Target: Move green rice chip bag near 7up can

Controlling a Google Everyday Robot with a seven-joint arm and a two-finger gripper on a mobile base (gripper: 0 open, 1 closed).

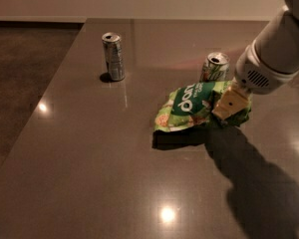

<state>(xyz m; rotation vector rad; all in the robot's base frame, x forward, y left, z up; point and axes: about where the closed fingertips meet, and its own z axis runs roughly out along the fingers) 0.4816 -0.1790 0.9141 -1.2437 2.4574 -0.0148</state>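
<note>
The green rice chip bag [192, 106] is crinkled light green with a dark green band and white lettering. It hangs just above the table, casting a shadow below it. My gripper [228, 107] is opening at the bag's right end, with a tan finger showing over it. The 7up can [215, 67], short and white-and-green with a silver top, stands upright right behind the bag's right half, partly hidden by it.
A taller, slim silver-grey can [113, 56] stands upright at the back left of the dark grey table [89, 158]. The table's left edge drops to a darker floor. My white arm [274, 54] comes in from the upper right.
</note>
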